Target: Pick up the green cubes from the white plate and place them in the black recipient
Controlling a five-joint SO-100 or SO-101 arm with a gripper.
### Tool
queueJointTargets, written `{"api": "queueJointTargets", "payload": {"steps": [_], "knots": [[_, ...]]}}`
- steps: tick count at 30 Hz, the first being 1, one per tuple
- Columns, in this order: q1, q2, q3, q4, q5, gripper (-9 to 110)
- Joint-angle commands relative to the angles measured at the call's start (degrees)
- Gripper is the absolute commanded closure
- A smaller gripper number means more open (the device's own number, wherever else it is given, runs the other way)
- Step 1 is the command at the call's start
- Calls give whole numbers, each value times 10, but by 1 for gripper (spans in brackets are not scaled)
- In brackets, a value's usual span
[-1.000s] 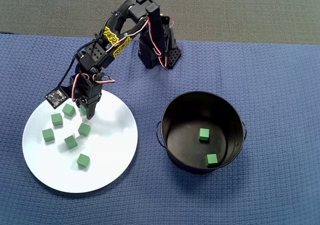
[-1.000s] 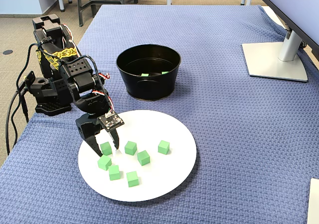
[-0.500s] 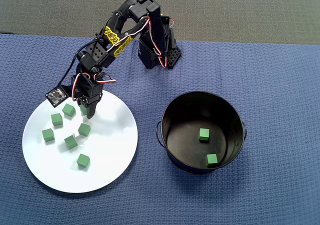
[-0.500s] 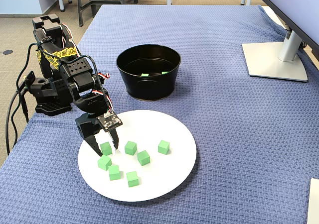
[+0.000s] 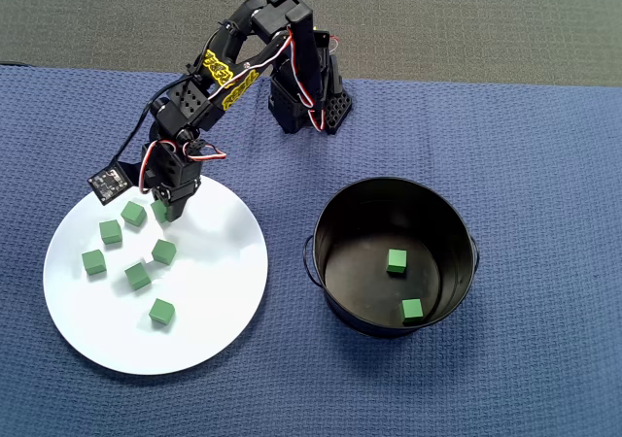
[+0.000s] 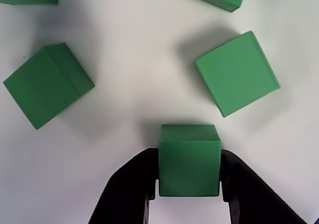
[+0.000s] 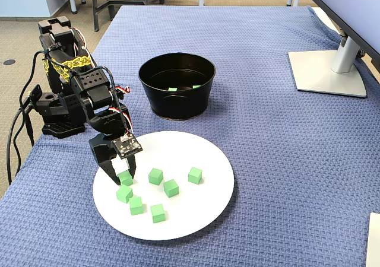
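A green cube [image 6: 190,160] is clamped between the jaws of the gripper [image 7: 119,175] at the edge of the white plate [image 5: 219,306] nearest the arm's base. The hold is best kept firm and the cube raised straight up, clear of its neighbours, before being carried over the black recipient's [image 5: 457,225] tall wall. Seven cubes are counted on or above the plate, the held one included; two cubes [image 5: 397,261] are counted inside the recipient, which stands apart from the plate on the blue-covered surface [image 5: 544,165].
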Motion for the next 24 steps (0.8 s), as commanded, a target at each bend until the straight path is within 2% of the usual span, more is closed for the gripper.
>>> {"api": "queueJointTargets", "payload": {"steps": [1,7,12,17,24], "knots": [[-6,34,-3,-20,15,101],[-27,97,-11,0,111,101],[-79,223,-76,140,268,101],[-196,319,-148,281,451,101],[-430,323,-253,405,667,101]]}}
